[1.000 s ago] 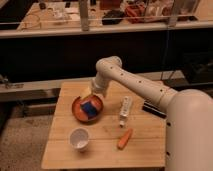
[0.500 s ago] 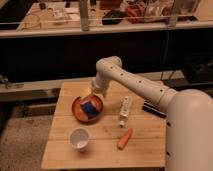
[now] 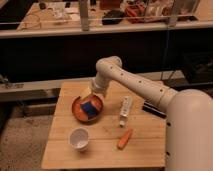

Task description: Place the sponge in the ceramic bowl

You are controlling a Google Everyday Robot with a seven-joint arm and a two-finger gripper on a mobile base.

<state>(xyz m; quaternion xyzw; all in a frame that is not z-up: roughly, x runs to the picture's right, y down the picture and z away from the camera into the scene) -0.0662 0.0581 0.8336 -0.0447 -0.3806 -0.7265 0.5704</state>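
Next to no change over the last second. Inside the ceramic bowl (image 3: 76, 111) then and now: the sponge (image 3: 90, 108), blue face up, no visible shift. Just above the bowl's far rim, in the same pose as before: the tool (image 3: 91, 93); open, any contact with the sponge impossible to tell. Judged from this, the wanted end state already in place, sponge in bowl. Elsewhere on the bench (image 3: 102, 150): white cup (image 3: 80, 138) near the bowl's front edge, carrot piece (image 3: 125, 138) and white bottle (image 3: 125, 110) farther off toward the robot's body.
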